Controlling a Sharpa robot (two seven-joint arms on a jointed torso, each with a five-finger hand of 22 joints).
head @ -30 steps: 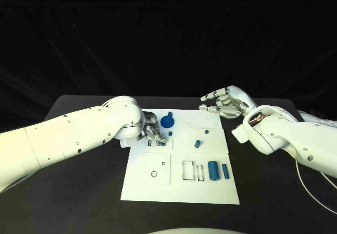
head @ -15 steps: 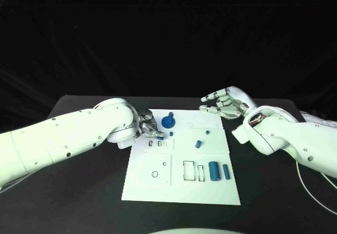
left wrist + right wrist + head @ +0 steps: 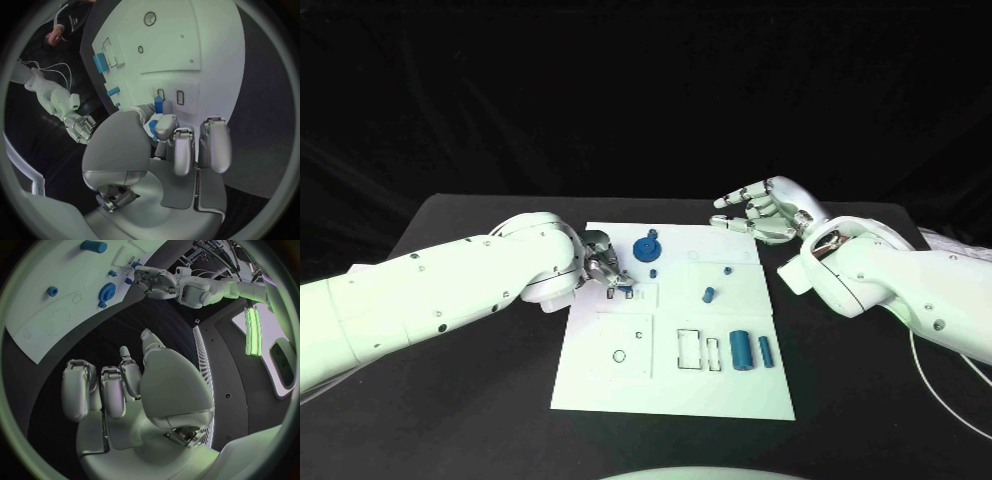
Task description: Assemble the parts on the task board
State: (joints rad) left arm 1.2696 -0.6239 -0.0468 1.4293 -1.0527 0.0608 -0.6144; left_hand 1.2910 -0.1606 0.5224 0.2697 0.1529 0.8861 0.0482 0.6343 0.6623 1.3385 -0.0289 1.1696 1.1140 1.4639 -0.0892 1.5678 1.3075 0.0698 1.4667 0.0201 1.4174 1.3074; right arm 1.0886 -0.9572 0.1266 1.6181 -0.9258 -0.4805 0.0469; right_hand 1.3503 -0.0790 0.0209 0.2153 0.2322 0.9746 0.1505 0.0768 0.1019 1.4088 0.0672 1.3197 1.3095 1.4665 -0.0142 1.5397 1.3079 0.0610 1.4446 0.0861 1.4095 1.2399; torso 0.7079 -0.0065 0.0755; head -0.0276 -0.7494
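The white task board [image 3: 675, 380] lies in the middle of the black table. My left hand [image 3: 604, 264] hovers at the board's far left part and pinches a small blue part [image 3: 158, 105] between thumb and finger, just above two small rectangular slots [image 3: 180, 97]. On the board are a blue gear [image 3: 646, 248], a short blue peg [image 3: 707, 294] and two blue cylinders [image 3: 738, 352] beside empty rectangular recesses [image 3: 687, 348]. My right hand [image 3: 764, 210] hangs above the board's far right corner, fingers apart, holding nothing.
A round ring recess [image 3: 619, 356] marks the board's near left panel. Bare black table [image 3: 473, 400] surrounds the board on both sides. In the right wrist view the gear [image 3: 107, 290] and my left hand [image 3: 153, 280] lie across the board.
My left arm has swung lower and outward while its hand stays over the small slots with the blue part. The right hand has barely moved.
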